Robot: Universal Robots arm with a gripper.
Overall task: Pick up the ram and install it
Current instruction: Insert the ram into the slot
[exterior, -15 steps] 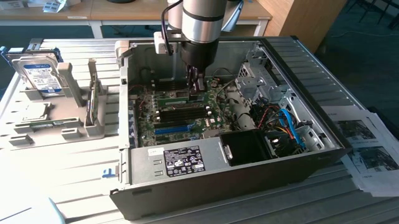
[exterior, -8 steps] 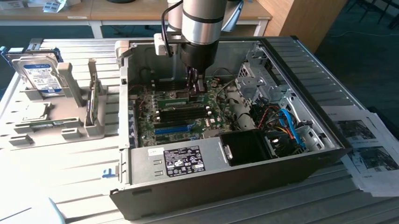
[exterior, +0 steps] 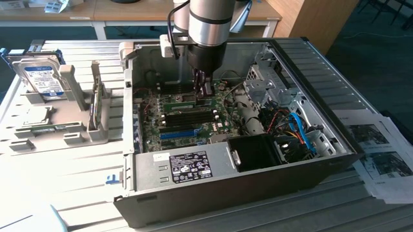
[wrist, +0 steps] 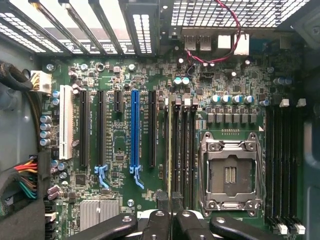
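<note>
A slatted white worktop [exterior: 77, 164] carries an open computer case [exterior: 148, 193], which takes up its middle and reaches toward the edge on the exterior view's right, where some printed papers [exterior: 380, 154] lie. The arm [exterior: 210, 29] comes straight down into the case over the green motherboard [wrist: 120, 145]. Near the worktop's edge on the exterior view's left stands a grey holder [exterior: 65, 125] with a hard drive [exterior: 42, 77] propped in it.

The gripper [wrist: 170, 200] is low over the middle of the board. Its dark fingers [wrist: 162, 202] are almost together, pinching one end of the ram [wrist: 169, 145]. The ram stands on edge along a memory slot, between the long blue slot [wrist: 134, 130] and the open processor socket [wrist: 230, 172]. Whether it is pressed fully home, I can't tell.
</note>
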